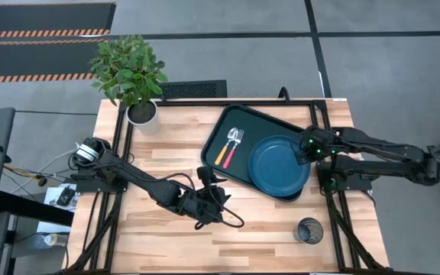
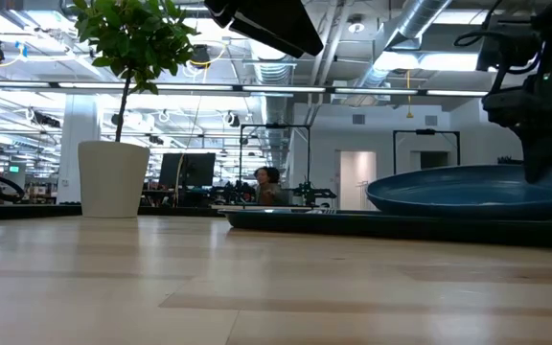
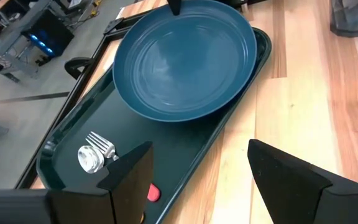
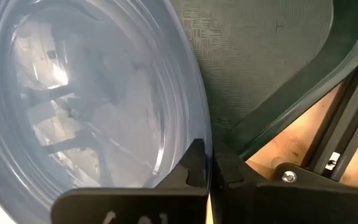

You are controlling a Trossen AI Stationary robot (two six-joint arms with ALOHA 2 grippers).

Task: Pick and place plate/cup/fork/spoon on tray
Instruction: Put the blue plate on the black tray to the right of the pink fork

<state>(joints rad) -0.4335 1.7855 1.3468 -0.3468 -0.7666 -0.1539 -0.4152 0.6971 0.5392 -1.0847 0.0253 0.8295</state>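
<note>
The plate (image 1: 279,166) is gripped at its 2 o'clock rim by the clenched right end effector (image 1: 309,147) over the tray (image 1: 224,130); release is judged next, then the cup (image 1: 309,230).

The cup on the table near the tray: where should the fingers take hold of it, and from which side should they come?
The cup stands upright on the bare table, apart from the tray, its open mouth up. Probably best: come from straight above and put one finger inside and one outside the thin rim; nothing crowds it.
</note>
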